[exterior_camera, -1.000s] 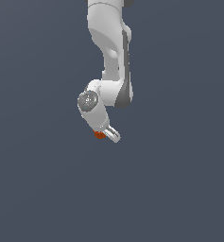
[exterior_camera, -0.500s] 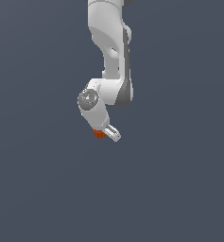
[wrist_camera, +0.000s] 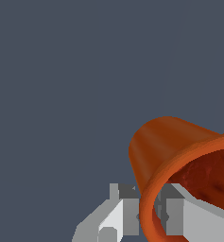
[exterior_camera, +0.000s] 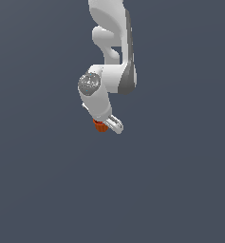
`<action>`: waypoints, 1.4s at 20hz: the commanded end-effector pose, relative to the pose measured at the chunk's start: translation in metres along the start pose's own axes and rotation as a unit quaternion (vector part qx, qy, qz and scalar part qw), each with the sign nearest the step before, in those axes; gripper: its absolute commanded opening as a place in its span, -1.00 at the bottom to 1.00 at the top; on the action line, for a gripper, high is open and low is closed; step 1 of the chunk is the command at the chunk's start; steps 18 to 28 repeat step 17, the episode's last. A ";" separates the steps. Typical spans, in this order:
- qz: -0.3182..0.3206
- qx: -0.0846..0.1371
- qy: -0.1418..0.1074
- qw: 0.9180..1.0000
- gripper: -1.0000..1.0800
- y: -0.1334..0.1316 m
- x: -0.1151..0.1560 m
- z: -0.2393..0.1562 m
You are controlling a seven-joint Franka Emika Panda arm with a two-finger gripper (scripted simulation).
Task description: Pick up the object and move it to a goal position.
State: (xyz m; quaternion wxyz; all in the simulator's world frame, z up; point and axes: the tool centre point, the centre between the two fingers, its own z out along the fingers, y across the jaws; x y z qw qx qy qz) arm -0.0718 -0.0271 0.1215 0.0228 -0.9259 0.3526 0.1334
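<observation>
— Where is the pot [exterior_camera: 100,126] sitting right now?

— I am seeing it just below the middle of the exterior frame, tucked against the tip of the claw [exterior_camera: 111,124] on the frame's left side. In the wrist picture it is filling the lower right [wrist_camera: 179,160], tipped over so that I am looking partly into its open mouth, with a thick rim around it.

— Is the claw pinching it?

— I am reading it that way: the pot is hanging in mid-frame with no worktop showing under it, and its rim is cutting across the grey fingers [wrist_camera: 118,215]. I cannot see the contact faces themselves, so I am judging, not confirming.

— How is it going to handle?

— I am guessing light and stiff, like a small clay or plastic flowerpot. It is tapering, so a squeeze on the sloped wall may be letting it creep out of the grip. The rim band looks like the better hold, since the lip gives the fingers something to catch under.

— Any worry?

— It is sitting crooked, so I am planning slow moves; a quick swing could twist it loose.
</observation>
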 end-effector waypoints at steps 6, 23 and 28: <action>0.000 0.001 0.001 1.000 -1.00 0.007 -0.032 -0.050; 0.000 0.001 0.001 1.000 -1.00 0.010 -0.050 -0.081; 0.000 0.001 0.001 1.000 -1.00 0.010 -0.050 -0.081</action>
